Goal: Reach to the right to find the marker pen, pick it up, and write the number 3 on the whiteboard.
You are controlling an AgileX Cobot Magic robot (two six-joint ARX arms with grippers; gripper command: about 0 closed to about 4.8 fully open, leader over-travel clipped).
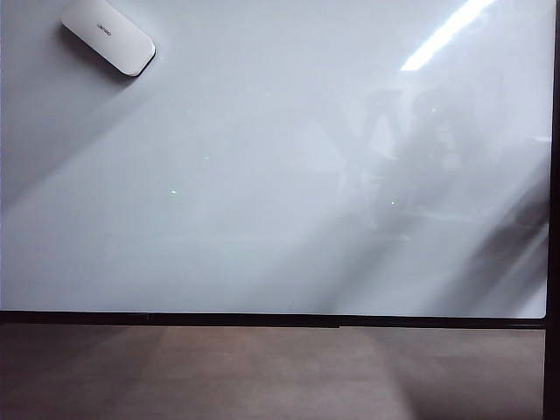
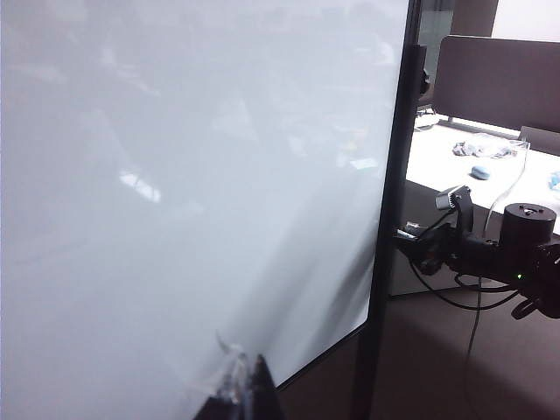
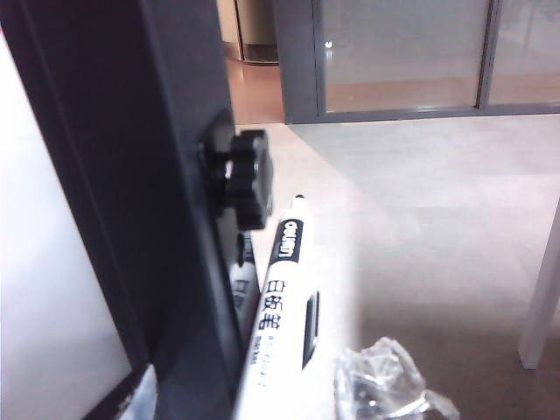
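Glossy whiteboard, slim cylindrical marker pen by spread right end effector, left end effector at board, grip unclear

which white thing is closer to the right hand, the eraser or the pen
The pen, right beside the right hand; the eraser sits at the whiteboard's top-left corner.

So the whiteboard is what's carrying stuff here: big, glossy and white, with a ceiling light glaring off it top right in the exterior view. One thing sits right on it, a white rounded eraser, up in the top-left corner and lying at a slant. A thin black frame runs along the lower edge, with a brown-grey surface just below it. No writing visible on the white.
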